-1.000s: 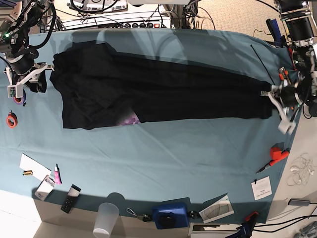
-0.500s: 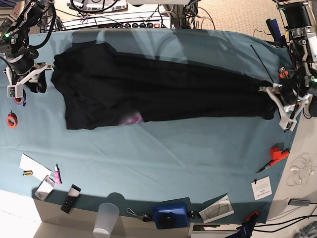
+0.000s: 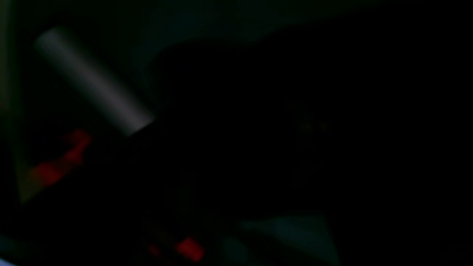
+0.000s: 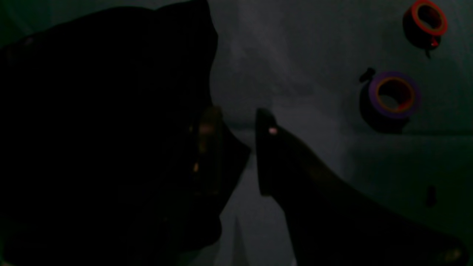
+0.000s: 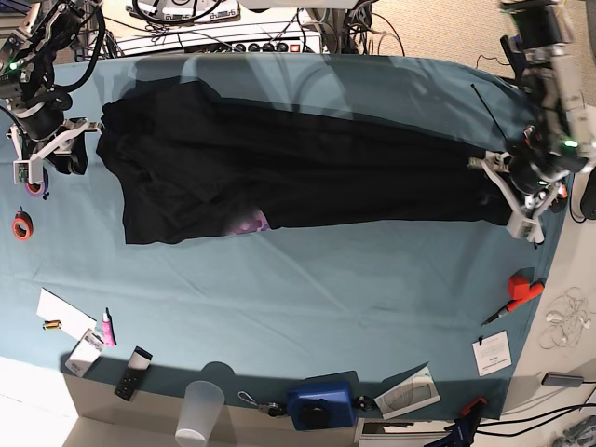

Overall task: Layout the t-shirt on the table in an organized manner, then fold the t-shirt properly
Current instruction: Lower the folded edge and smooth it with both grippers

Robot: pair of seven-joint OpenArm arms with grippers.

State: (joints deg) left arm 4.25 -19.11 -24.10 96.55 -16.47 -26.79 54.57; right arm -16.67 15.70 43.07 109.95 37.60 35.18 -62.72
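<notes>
One t-shirt stretched across table — clear cup empty.

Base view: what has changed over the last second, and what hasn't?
The left tool opened, letting go of the t-shirt hem, and shifted down and inward along the table end. The hem slackened slightly. The right tool stayed at the collar end; everything along the table edges is unmoved.

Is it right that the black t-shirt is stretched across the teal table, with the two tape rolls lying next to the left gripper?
Not quite. The base view shows the black t-shirt stretched across the teal table, but the two tape rolls lie next to the right gripper, at the opposite end from the left gripper.
</notes>
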